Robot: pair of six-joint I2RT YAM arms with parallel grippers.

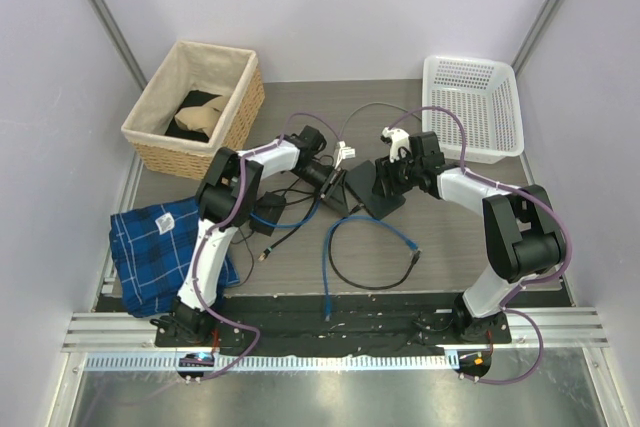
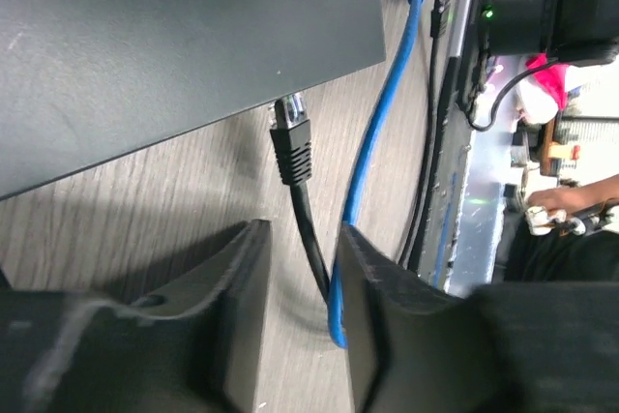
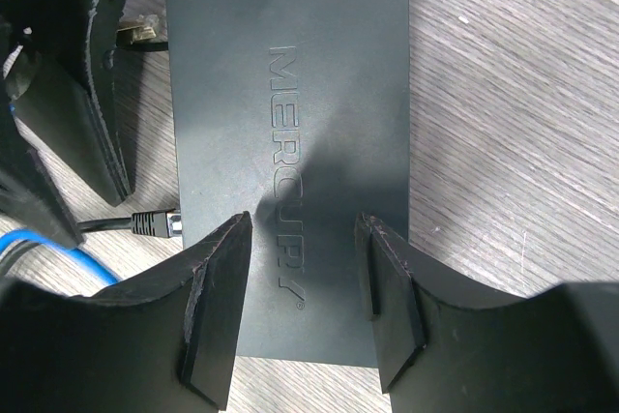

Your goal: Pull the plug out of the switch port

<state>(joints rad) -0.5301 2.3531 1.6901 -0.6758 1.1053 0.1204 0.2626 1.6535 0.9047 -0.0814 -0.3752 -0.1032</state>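
The switch port (image 1: 382,203) is a flat black box marked MERCURY (image 3: 290,123), also at the top left of the left wrist view (image 2: 174,36). A black plug (image 2: 290,140) lies with its clear tip against the box's socket side; it also shows in the right wrist view (image 3: 155,223). I cannot tell whether it is seated. My left gripper (image 2: 302,282) is open, and the plug's black cable runs between its fingers. My right gripper (image 3: 305,307) is open above the box's top face. A second plug (image 3: 137,34) sits at the same side.
A blue cable (image 2: 372,142) runs beside the black one and loops toward the front edge (image 1: 328,262). A black cable loop (image 1: 375,272) lies in front. A wicker basket (image 1: 195,107) stands back left, a white plastic basket (image 1: 475,107) back right, a blue plaid cloth (image 1: 160,247) left.
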